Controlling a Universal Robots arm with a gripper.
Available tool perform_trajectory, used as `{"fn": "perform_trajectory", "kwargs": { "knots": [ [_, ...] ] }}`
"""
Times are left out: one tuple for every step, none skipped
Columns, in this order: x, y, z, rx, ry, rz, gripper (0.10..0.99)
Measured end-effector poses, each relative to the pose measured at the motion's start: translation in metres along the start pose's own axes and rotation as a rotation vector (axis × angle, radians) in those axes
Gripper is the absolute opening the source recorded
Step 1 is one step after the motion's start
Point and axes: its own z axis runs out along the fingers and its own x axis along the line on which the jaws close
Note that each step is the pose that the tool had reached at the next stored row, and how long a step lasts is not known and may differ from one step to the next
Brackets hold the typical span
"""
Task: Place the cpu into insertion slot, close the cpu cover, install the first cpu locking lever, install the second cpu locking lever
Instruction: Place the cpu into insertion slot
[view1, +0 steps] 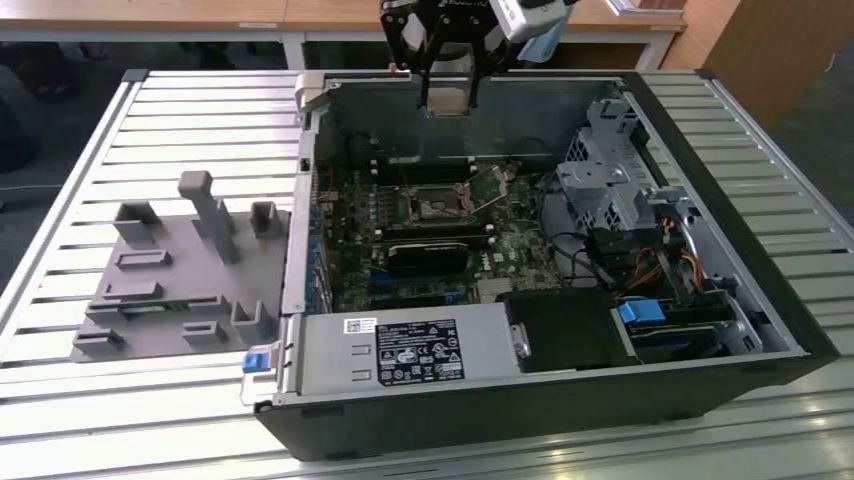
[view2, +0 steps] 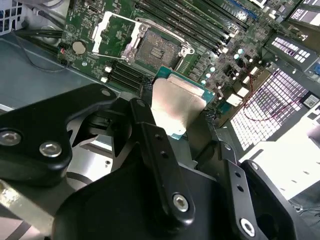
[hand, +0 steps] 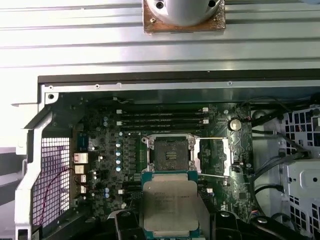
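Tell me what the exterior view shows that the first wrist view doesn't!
Exterior view: the grey fixture plate lying on the slatted table, and the labelled power supply at the case's near end. First wrist view: up close, the silver top and green edge of the cpu, held in the gripper above the board. Both: the green motherboard and the empty insertion slot, with the cpu cover swung open.

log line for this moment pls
gripper: shut on cpu | cpu: held clear of insertion slot | insertion slot: empty | cpu cover: open
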Motion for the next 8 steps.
{"fn": "perform_trajectory", "kwargs": {
  "knots": [
    [0.0000, 0.0000, 0.0000, 0.000, -0.0007, 0.008, 0.525],
    [0.0000, 0.0000, 0.0000, 0.000, -0.0015, 0.016, 0.525],
    [0.0000, 0.0000, 0.0000, 0.000, -0.0022, 0.025, 0.525],
    [0.0000, 0.0000, 0.0000, 0.000, -0.0031, 0.035, 0.525],
    [0.0000, 0.0000, 0.0000, -0.001, -0.0041, 0.045, 0.525],
    [0.0000, 0.0000, 0.0001, -0.001, -0.0054, 0.060, 0.525],
    [0.0000, 0.0000, 0.0001, -0.001, -0.0067, 0.074, 0.525],
    [0.0000, 0.0000, 0.0001, -0.001, -0.0083, 0.092, 0.525]
  ]
}}
